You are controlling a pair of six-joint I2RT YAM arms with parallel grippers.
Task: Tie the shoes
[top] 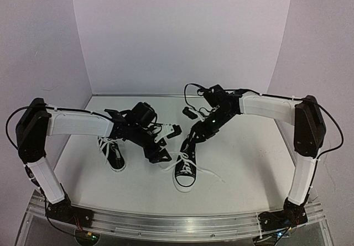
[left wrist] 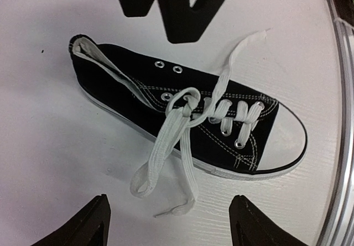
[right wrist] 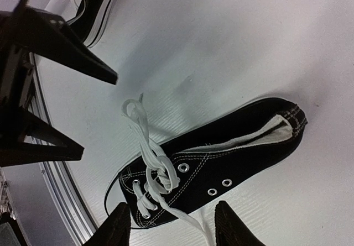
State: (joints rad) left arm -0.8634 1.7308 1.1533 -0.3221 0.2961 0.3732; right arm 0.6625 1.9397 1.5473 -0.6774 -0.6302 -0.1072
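1. On the top camera I see the centre shoe (top: 186, 171) standing upright on the white table (top: 249, 157), near the middle, with its white toe cap toward the arm bases.
2. The second shoe (top: 115, 156) sits well apart from it on the left side, under the left arm, with its laces loose.
3. My left gripper (top: 160, 153) hangs just left of the centre shoe. On its wrist camera the gripper (left wrist: 171, 224) has its fingers spread wide, with nothing between the pads.
4. That same view shows the shoe (left wrist: 138, 99) side-on. Its laces (left wrist: 168, 141) are knotted near the upper eyelets, with a loop and loose ends trailing onto the table. I see no bow.
5. My right gripper (top: 191, 141) sits over the laced front of the centre shoe.
6. On the right wrist camera, the gripper (right wrist: 174, 224) has its fingers apart, narrower than the left. They straddle the laced front of the shoe (right wrist: 238, 146) and pinch nothing.
7. One lace end runs down between those fingers. I cannot tell if it touches either one.
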